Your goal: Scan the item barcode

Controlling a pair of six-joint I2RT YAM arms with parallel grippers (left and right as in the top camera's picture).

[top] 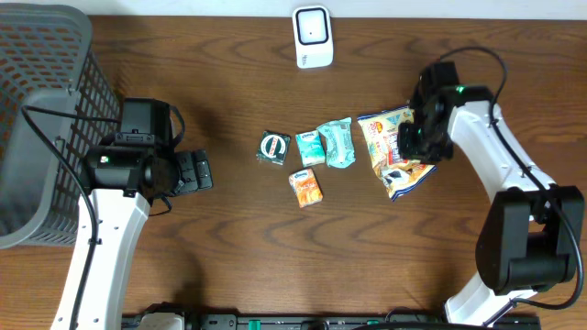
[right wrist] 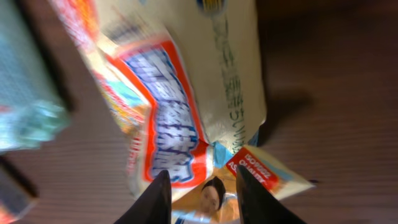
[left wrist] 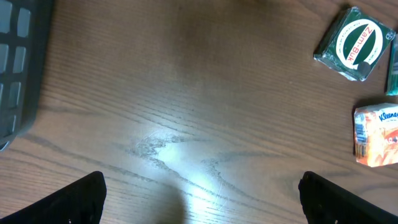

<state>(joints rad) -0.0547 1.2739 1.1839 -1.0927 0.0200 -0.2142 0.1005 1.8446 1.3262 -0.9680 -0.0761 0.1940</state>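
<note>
A colourful snack bag (top: pixel 387 137) lies flat on the wooden table at the right. My right gripper (top: pixel 415 145) hangs just over its lower half. In the right wrist view its fingers (right wrist: pixel 155 202) stand a little apart, open, with the bag (right wrist: pixel 186 93) filling the gap between and beyond them; right gripper (right wrist: pixel 200 200). A barcode cannot be made out on the bag. A white scanner (top: pixel 312 37) stands at the back edge. My left gripper (top: pixel 204 170) is wide open over bare wood at the left, left gripper (left wrist: pixel 202 199) with nothing between its fingers.
A small green packet (top: pixel 272 148) (left wrist: pixel 353 43), two teal packets (top: pixel 310 147) (top: pixel 337 142) and an orange tissue pack (top: pixel 306 187) (left wrist: pixel 376 134) lie in the middle of the table. A grey mesh basket (top: pixel 37 119) (left wrist: pixel 15 62) stands at the far left.
</note>
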